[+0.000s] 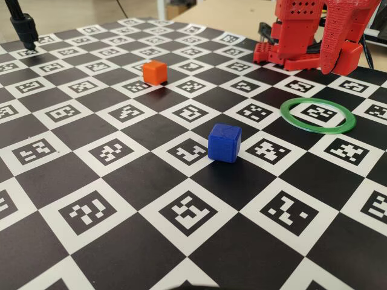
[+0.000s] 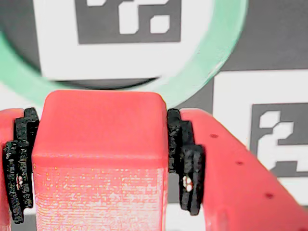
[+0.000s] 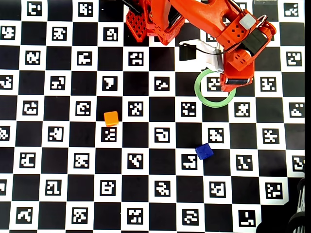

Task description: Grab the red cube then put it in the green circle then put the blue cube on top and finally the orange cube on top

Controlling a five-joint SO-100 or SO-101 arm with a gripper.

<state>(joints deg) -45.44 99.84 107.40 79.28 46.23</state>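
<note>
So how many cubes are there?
3. The red cube is held in the gripper above the green ring. The orange cube and blue cube sit apart on the board.

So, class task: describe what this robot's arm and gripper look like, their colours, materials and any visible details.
The arm is bright red-orange printed plastic, with a perforated base section in the fixed view. The gripper has red fingers dotted with small holes and lined with black ridged pads. In the overhead view, a white and black cable part sits near the wrist.

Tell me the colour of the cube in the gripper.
Red cube; clearest in the wrist view.
</note>
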